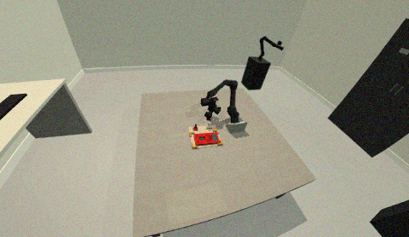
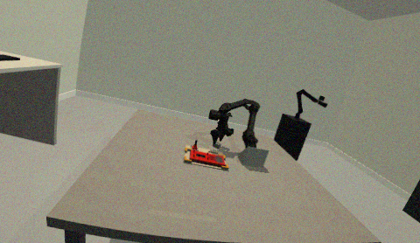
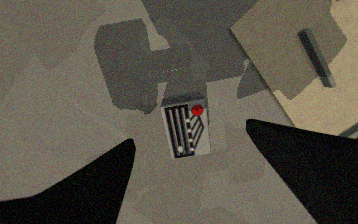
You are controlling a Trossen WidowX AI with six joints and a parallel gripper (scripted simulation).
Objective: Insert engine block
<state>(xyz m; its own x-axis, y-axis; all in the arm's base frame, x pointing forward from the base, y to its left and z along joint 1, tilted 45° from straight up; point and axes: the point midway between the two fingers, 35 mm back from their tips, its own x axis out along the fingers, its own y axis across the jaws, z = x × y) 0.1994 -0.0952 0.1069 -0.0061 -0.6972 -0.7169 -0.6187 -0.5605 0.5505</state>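
The engine block (image 3: 184, 131), a small grey block with dark slots and a red round spot, lies on the table in the wrist view. My gripper (image 3: 189, 134) (image 1: 213, 113) (image 2: 218, 142) is open above it; the block shows between the fingertips with a gap on both sides. In the top view I cannot make out the block under the gripper. The red car body (image 1: 208, 139) (image 2: 208, 157) lies on a cream board in front of the gripper. It shows a dark recess and a grey patch; the rib is too small to tell.
The cream board (image 3: 312, 112) has yellow corners and lies close beside the block, to the right in the wrist view. A dark bar (image 3: 316, 59) stands on it. A small upright red and dark piece (image 1: 195, 127) (image 2: 195, 145) is at its back left corner.
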